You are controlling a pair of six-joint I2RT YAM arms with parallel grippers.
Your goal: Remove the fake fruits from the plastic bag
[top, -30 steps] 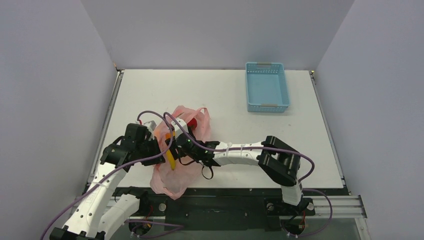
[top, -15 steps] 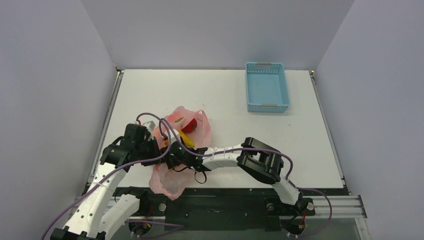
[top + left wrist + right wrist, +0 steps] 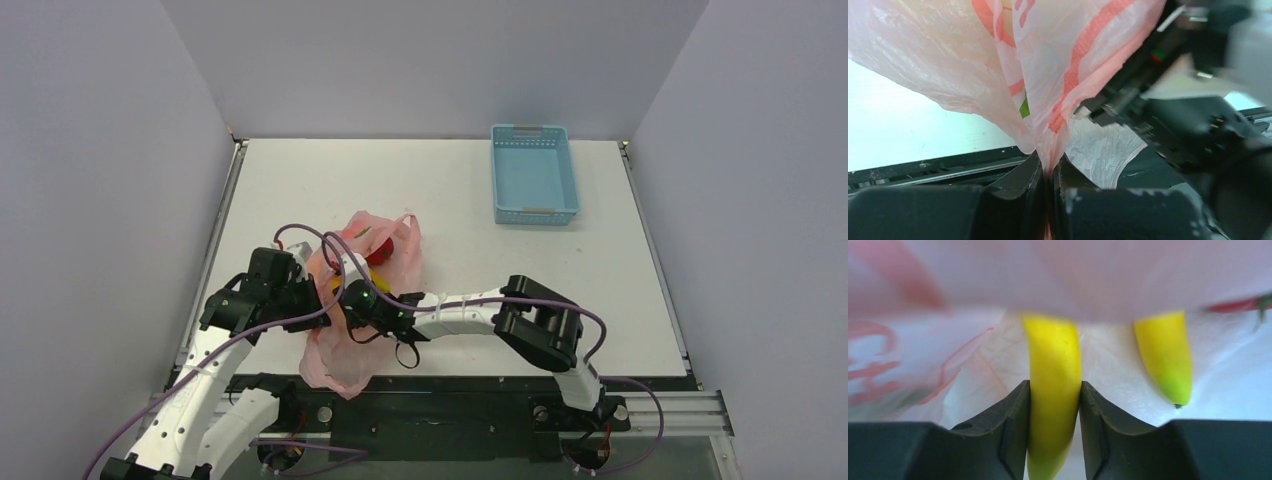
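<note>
The pink plastic bag (image 3: pixel 341 362) lies at the near left of the table, its mouth lifted. My left gripper (image 3: pixel 1048 172) is shut on a bunched fold of the bag (image 3: pixel 1068 65). My right gripper (image 3: pixel 1054 407) reaches inside the bag and is shut on a yellow banana (image 3: pixel 1054 370), one finger on each side. A second banana (image 3: pixel 1165 357) lies to its right on the bag's inner film, and the edge of a red fruit (image 3: pixel 1240 305) shows at the far right. From above, the red apple (image 3: pixel 381 246) shows through the bag mouth, and both grippers (image 3: pixel 318 305) (image 3: pixel 352 298) meet there.
A light-blue slotted basket (image 3: pixel 535 175) stands at the back right of the white table (image 3: pixel 450 200). The right arm stretches leftward across the near edge. Purple cables loop over both arms and the bag. Grey walls close in on three sides.
My right gripper has pushed further down into the bag, and its jaws have closed on the banana. The left gripper has kept its hold on the bag and stayed put.
</note>
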